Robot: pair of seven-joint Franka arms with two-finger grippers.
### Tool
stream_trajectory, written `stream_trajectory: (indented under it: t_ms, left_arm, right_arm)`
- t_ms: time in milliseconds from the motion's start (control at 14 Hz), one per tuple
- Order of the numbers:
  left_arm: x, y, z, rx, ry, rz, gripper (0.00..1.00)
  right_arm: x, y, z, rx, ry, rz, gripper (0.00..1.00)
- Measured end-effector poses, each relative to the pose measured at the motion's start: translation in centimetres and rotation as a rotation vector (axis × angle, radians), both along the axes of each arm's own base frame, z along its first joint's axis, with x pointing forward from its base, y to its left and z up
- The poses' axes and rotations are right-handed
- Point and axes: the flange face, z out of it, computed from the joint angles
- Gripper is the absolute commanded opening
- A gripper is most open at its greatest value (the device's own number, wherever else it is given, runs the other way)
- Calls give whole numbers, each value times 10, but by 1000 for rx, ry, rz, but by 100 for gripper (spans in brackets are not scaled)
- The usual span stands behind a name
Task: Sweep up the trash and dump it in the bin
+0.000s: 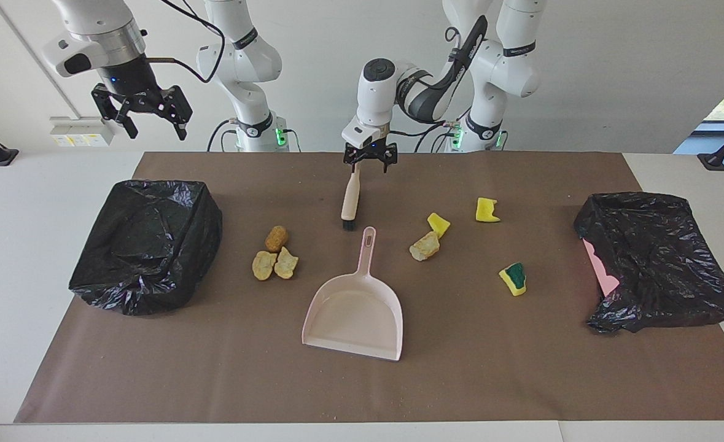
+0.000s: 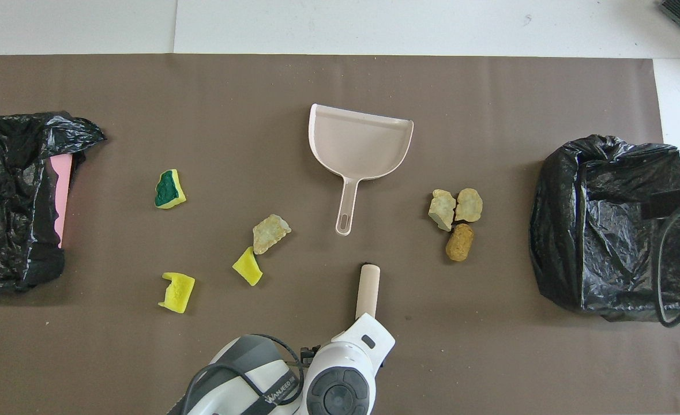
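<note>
My left gripper (image 1: 371,166) is open above the handle of a beige brush (image 1: 350,199), which tilts with its dark bristles on the brown mat, nearer to the robots than the pink dustpan (image 1: 355,313). In the overhead view the brush handle (image 2: 368,288) sticks out from under the left wrist, pointing at the dustpan (image 2: 360,144). Three bread-like lumps (image 1: 276,253) lie beside the dustpan toward the right arm's end. Yellow sponge scraps (image 1: 487,210), one bread lump (image 1: 424,245) and a green-faced scrap (image 1: 513,278) lie toward the left arm's end. My right gripper (image 1: 156,123) is open and empty, raised over the black-bagged bin (image 1: 147,245).
A second black-bagged bin (image 1: 650,258) with a pink edge showing lies at the left arm's end of the mat (image 1: 214,380). Fine crumbs dot the mat's edge farthest from the robots. White table surrounds the mat.
</note>
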Motion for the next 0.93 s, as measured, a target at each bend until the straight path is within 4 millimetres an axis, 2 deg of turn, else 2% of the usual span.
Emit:
stream_trajectory:
  t_ms: [143,286,571,857,929]
  left_arm:
    - [-9,-10,-17,-4,-2,-21,100]
    - [-10,-12,-21,-1,0,-24,100]
    - [-11,-11,-16,18,12,-34,100]
    - [-14,-13,-1,62,44,-49,100]
    - [-14,-13,1,66,47,-51,97]
  right_arm:
    - [0,0,0,0,0,0,100]
    - [0,0,0,0,0,0,100]
    - [0,0,0,0,0,0,100]
    - [0,0,0,0,0,0,100]
    - [0,0,0,0,0,5,100]
